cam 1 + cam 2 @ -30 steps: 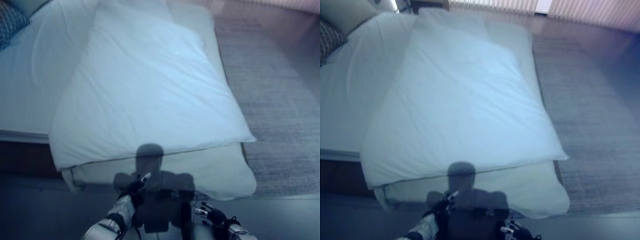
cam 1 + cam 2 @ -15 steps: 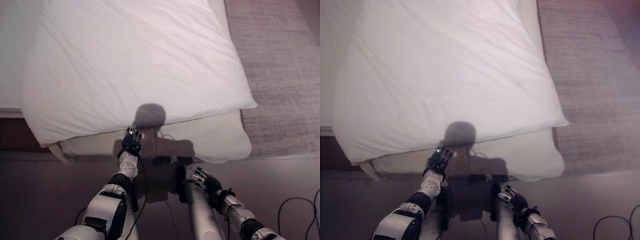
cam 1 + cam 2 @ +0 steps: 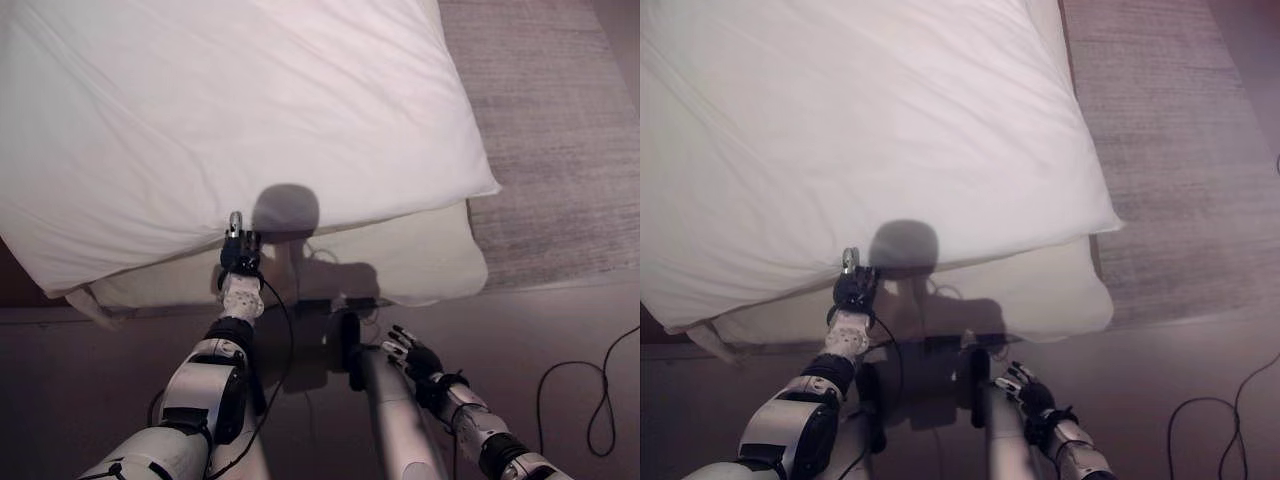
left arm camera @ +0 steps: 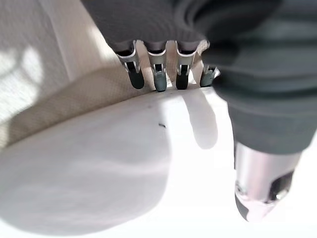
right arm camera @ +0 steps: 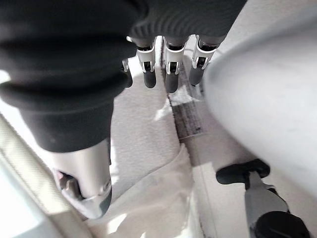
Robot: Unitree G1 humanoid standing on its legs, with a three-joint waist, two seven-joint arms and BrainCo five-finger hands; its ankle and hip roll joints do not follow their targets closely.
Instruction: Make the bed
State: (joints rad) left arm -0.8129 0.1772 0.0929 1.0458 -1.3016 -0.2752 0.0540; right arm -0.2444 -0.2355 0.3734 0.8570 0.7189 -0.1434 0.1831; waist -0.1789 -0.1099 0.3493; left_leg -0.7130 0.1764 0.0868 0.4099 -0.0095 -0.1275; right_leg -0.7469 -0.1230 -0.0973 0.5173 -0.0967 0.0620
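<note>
White duvet [image 3: 240, 120] covers the bed [image 3: 400, 265], its near hem overhanging the cream foot end. Left eye view — the left hand [image 3: 240, 255] has reached forward to that hem over the last second, and the camera has tipped down with it, so the hem sits higher in view through camera motion, not because the cloth moved. The right hand [image 3: 412, 358] hangs below the hem, well clear of the bed, over the floor.

Right eye view — same layout; left hand [image 3: 853, 288] at the hem, rug [image 3: 1180, 180] off the bed's far-side corner.

Left wrist view — fingers [image 4: 157, 79] straight, tips at the seam where duvet meets the cream layer; nothing pinched yet.

Right wrist view — fingers [image 5: 170, 74] relaxed and extended, empty.

Judgement: the reach is finished, the grasp is not; closing on the hem comes next before any pulling or straightening.
</note>
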